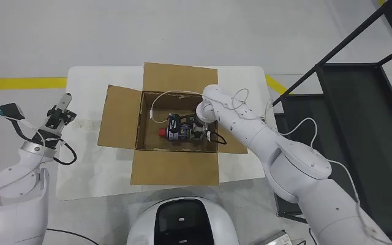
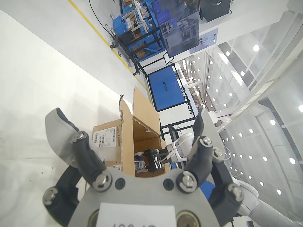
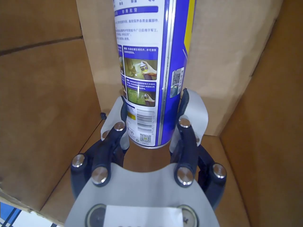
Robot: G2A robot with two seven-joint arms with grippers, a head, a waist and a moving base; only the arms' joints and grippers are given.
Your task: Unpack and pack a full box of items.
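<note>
Bright, even light from round ceiling lamps [image 2: 256, 47] washes the white worktop [image 1: 92, 92] nearly to glare. The inside of the box [image 1: 116, 125] lies in softer shade, and the can [image 3: 142, 36] there carries a bright streak along its metal seam. The left wrist view bends straight lines toward its edges.

Clad in glossy white shells [image 1: 288, 153], trailed by thin white cables [image 1: 311, 120]; tipped with grey-plated tools [image 3: 153, 98] on black links [image 3: 188, 142], silver screws [image 3: 185, 122].
</note>
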